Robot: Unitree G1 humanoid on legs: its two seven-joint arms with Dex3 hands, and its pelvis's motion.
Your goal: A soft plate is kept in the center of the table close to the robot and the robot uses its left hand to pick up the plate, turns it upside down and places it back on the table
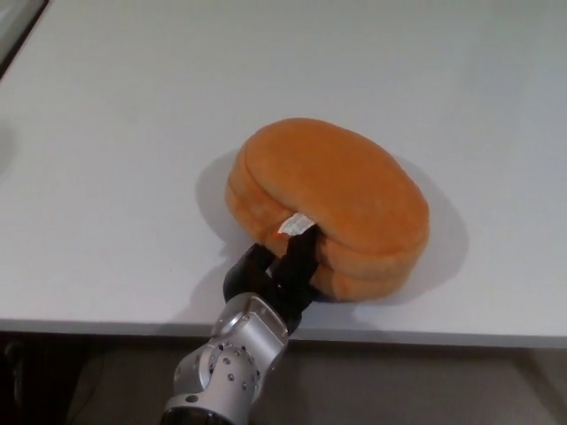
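An orange plush plate [332, 199] lies near the front edge of the white table [133, 133], a little right of the table's centre in the head view. Its rounded underside faces up, with a seam line running around the thick rim. The left hand [279, 270] comes in from below the near edge on a silver wrist [239, 350], its black fingers [299, 257] closed on the near-left rim of the plate, one finger pressed into its side beside a small white tag [293, 224]. The plate casts a soft shadow on the table to its right and left. The right hand is not in view.
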